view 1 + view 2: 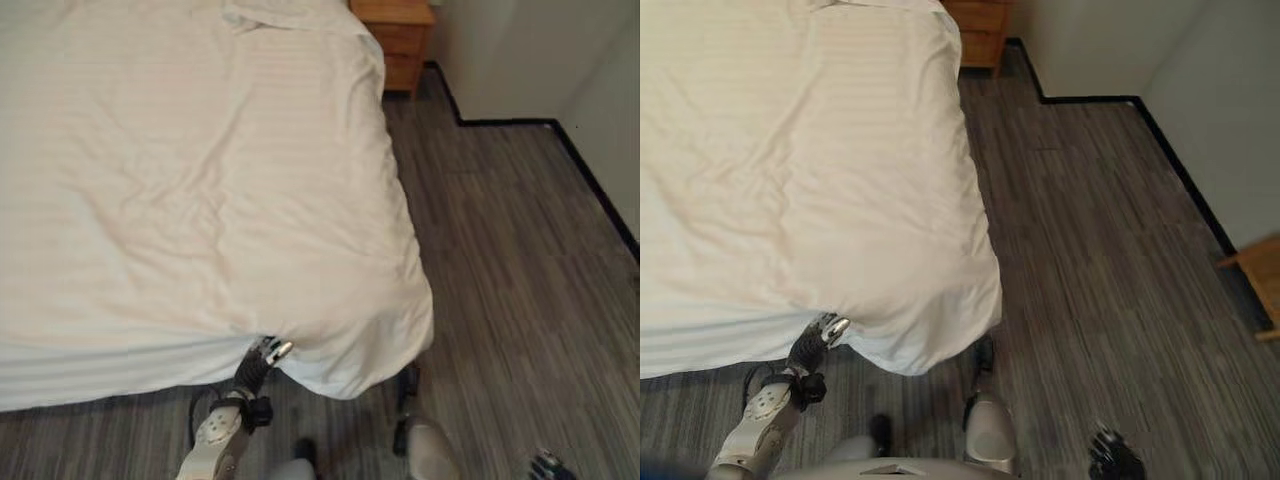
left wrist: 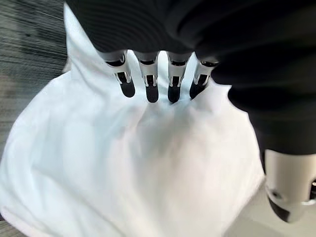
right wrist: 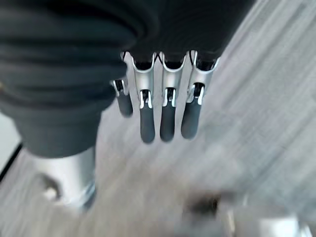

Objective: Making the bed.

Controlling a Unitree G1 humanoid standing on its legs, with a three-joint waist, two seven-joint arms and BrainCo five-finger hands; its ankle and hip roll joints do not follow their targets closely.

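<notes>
Duvet, white with a faint woven stripe, covers the bed in the left eye view, its long axis running from the near foot edge up toward the wooden nightstand at the head; the near right corner droops over the mattress edge toward the grey plank floor. The left hand reaches up to the hem just beside that hanging corner.

In the right eye view the same hand meets the cloth under the overhang, and the right hand hangs low over the floor, well apart from the bed.

The left wrist view shows the left hand's fingers bent down into bunched white cloth with the thumb standing off to one side; it is open against the fabric, not gripping it.

The right wrist view has the right hand's fingers hanging relaxed above the floor, grasping nothing.

To do this well, I would pull the hem outward along the foot edge, keeping it taut, so the corner squares with the mattress.
</notes>
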